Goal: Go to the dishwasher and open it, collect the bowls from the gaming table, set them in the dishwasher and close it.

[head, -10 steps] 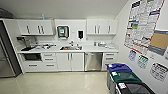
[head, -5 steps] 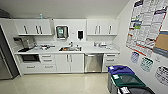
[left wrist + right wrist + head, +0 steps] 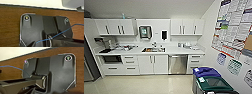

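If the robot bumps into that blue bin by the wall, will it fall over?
Probably not easily. The blue bin looks wide and boxy and sits flat on the floor, so it seems hard to tip. The shiny floor looks smooth, so a push would more likely slide it. It stands close beside the green bin, which may block it that way.

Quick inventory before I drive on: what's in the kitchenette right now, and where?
dishwasher: one, grey steel, shut, under the counter right of the sink
sink: one, mid-counter
upper cabinets: white, on the wall either side of the sink
microwave: one, dark, under the counter at left
bins: three, blue lid, green lid and dark lid, by the right wall
posters: several, right wall
wrist plates: dark, over wood-brown surface
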You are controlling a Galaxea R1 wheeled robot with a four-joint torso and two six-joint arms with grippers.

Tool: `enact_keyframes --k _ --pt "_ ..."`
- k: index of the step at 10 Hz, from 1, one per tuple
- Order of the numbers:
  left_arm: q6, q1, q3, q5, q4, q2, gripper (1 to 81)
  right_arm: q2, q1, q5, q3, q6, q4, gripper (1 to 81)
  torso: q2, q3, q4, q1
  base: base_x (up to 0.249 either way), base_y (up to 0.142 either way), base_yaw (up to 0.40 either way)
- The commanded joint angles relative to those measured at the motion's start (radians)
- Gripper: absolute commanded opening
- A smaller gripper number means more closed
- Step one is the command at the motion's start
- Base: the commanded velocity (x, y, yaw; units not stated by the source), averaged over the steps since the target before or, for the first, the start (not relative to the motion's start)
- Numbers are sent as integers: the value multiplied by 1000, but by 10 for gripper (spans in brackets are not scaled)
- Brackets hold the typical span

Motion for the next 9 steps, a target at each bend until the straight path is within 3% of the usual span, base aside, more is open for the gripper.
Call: enact_keyframes --k 1,9 --pt "-5 -54 7 47 4 -15 811 -24 58 -54 12 0 -4 811 0 0 0 0 151 0 0" --pt "-5 -54 7 47 6 -15 811 -24 58 -54 12 0 -4 811 0 0 0 0 142 0 0"
